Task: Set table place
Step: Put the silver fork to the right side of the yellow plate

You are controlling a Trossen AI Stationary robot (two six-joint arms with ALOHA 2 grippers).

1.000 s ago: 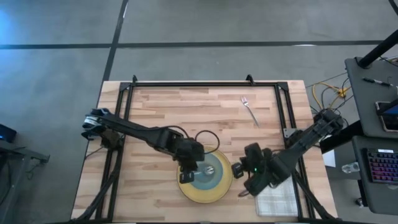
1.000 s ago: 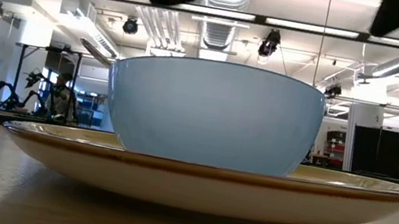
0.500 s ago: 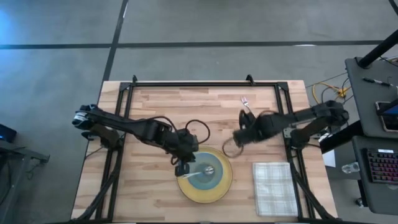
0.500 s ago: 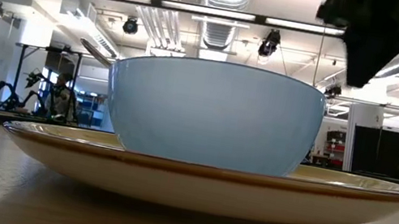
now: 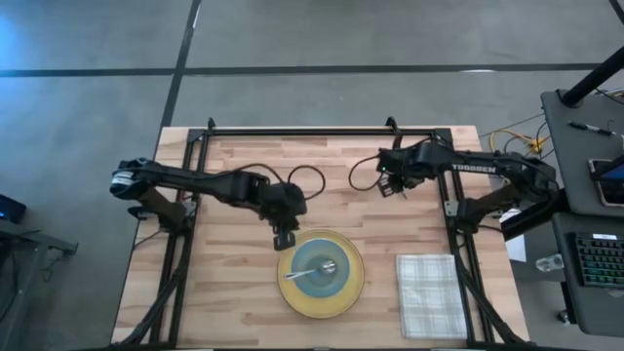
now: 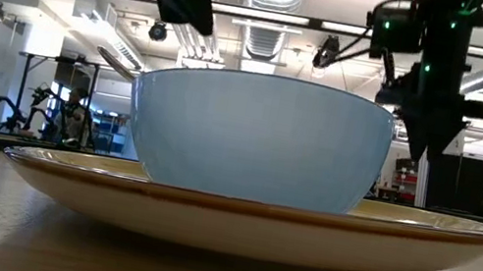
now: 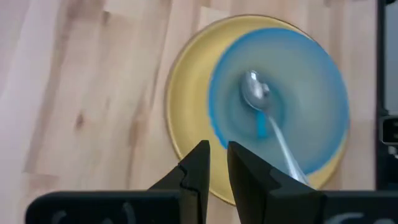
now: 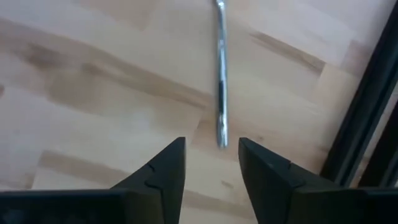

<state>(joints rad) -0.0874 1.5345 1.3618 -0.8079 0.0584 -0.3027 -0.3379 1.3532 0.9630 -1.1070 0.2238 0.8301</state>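
On the table (image 5: pixel 244 166) a yellow plate (image 5: pixel 321 276) carries a light blue bowl (image 6: pixel 261 139). A spoon (image 7: pixel 264 115) lies in the bowl, its handle leaning on the rim. My left gripper (image 5: pixel 284 237) hovers just off the plate's far left edge, its fingers (image 7: pixel 198 163) a narrow gap apart with nothing between them. My right gripper (image 5: pixel 388 185) is open at the far right, above the handle end of a fork (image 8: pixel 220 87) that lies flat on the wood. It does not touch the fork.
A checked napkin (image 5: pixel 432 295) lies flat near the table's front right, beside the plate. Black frame rails (image 5: pixel 448 195) run along both sides and the far edge. Bare wood stretches across the far left and the near left.
My right gripper has swung from above the napkin at the near right toward the far edge, ending over the fork. My left gripper has drawn back from over the bowl toward the far left, off the plate. Plate, bowl, spoon and napkin have stayed put.
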